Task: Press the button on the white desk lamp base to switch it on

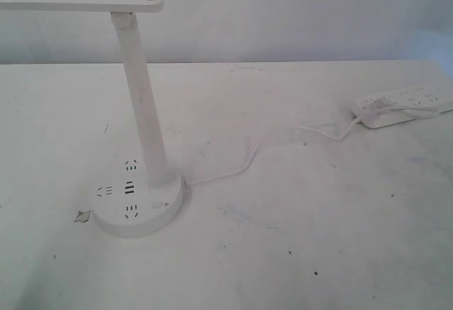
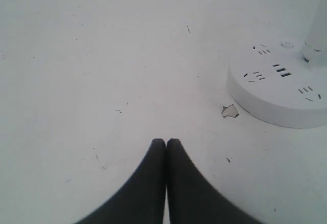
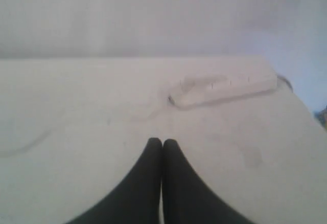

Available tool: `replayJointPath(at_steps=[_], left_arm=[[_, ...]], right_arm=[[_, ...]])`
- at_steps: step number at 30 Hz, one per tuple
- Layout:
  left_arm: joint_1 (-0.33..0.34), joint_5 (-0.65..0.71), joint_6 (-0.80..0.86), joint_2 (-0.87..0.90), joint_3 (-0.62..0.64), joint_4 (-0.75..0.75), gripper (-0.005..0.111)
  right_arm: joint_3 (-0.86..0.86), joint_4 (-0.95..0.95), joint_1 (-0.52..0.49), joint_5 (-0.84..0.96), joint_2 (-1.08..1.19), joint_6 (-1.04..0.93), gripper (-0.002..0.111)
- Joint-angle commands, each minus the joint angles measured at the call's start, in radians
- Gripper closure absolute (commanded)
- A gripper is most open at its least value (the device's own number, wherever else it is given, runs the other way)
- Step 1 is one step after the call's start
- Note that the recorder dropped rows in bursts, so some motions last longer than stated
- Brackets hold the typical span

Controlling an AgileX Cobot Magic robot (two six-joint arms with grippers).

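Note:
The white desk lamp base (image 1: pixel 141 225) is a round disc with dark socket slots, standing at the left of the table and bearing a tall white stem (image 1: pixel 141 98). The button (image 1: pixel 157 204) is a small round spot on the disc's near right side. In the left wrist view the base (image 2: pixel 276 106) and the button (image 2: pixel 286 44) show some way off from my left gripper (image 2: pixel 166 141), which is shut and empty over bare table. My right gripper (image 3: pixel 162 141) is also shut and empty. Neither gripper appears in the exterior view.
A long white power strip (image 1: pixel 407 105) lies at the far right, also seen in the right wrist view as the power strip (image 3: pixel 225 88). A thin cable (image 1: pixel 248 161) runs from it to the lamp. A chipped patch (image 1: pixel 82 216) marks the table beside the base. The lamp head (image 1: pixel 78 2) overhangs the left.

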Motion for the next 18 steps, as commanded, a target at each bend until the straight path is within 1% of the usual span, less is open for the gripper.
replayJointPath(at_steps=[1,4,6,7,9,10,11,13,18], left_arm=[[-0.008,-0.002,0.0,-0.003,0.002,-0.004,0.107],[-0.008,-0.002,0.0,-0.003,0.002,-0.004,0.107],[-0.008,-0.002,0.0,-0.003,0.002,-0.004,0.107],[-0.008,-0.002,0.0,-0.003,0.002,-0.004,0.107],[-0.008,-0.002,0.0,-0.003,0.002,-0.004,0.107],[-0.008,-0.002,0.0,-0.003,0.002,-0.004,0.107],[-0.008,-0.002,0.0,-0.003,0.002,-0.004,0.107],[-0.008,-0.002,0.0,-0.003,0.002,-0.004,0.107],[-0.008,-0.002,0.0,-0.003,0.002,-0.004,0.107]], right_arm=[[0.001,0.0,-0.006,-0.304,-0.006,0.005,0.108],[0.001,0.0,-0.006,-0.372,-0.006,0.019,0.108],[0.001,0.0,-0.006,-0.469,-0.006,0.028,0.108],[0.001,0.049,-0.006,-0.52,-0.006,0.033,0.108],[0.001,0.246,-0.006,-0.504,-0.006,0.037,0.108],[0.001,0.37,-0.006,-0.524,-0.006,0.037,0.108],[0.001,0.418,-0.006,-0.54,-0.006,0.037,0.108],[0.001,0.447,-0.004,-0.583,0.001,0.06,0.108],[-0.04,0.441,-0.004,-0.579,0.102,0.134,0.108]])
